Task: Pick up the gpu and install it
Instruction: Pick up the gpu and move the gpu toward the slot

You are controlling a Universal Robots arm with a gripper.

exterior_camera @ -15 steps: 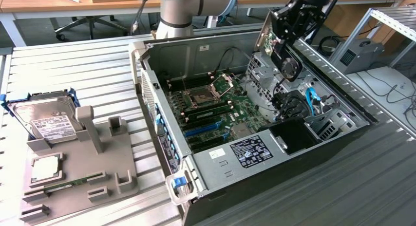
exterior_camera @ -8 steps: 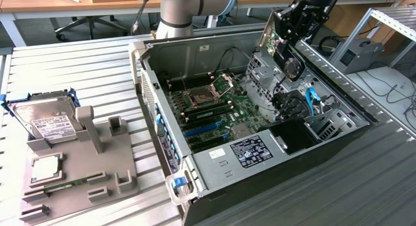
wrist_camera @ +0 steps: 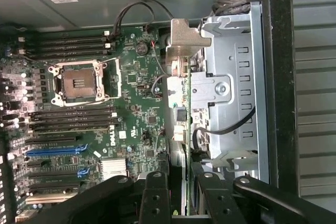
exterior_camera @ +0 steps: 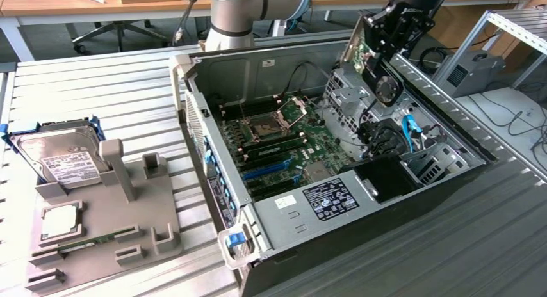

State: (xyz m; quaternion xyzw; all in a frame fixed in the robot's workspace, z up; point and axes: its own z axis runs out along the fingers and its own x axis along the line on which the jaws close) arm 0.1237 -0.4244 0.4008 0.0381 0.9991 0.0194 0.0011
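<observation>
My gripper point(exterior_camera: 389, 44) hangs above the open computer case point(exterior_camera: 205, 118), toward the exterior view's right, shut on the gpu point(exterior_camera: 386, 87). The card hangs on edge with its black round fan facing the camera. In the wrist view the gpu point(wrist_camera: 178, 103) appears edge-on as a thin green strip with its silver bracket at the far end, clamped between my black fingers point(wrist_camera: 156, 198). It hovers over the edge of the green motherboard point(wrist_camera: 136, 87), beside the metal drive cage point(wrist_camera: 231, 87). The blue expansion slots point(wrist_camera: 55, 150) lie off to one side of the card.
A grey fixture point(exterior_camera: 111, 207) at the exterior view's left carries a silver hard drive point(exterior_camera: 60, 159) and a processor chip point(exterior_camera: 60, 220). Inside the case are the power supply point(exterior_camera: 334, 201), black cables and blue connectors point(exterior_camera: 408, 132). A metal frame point(exterior_camera: 513, 34) stands at the far right.
</observation>
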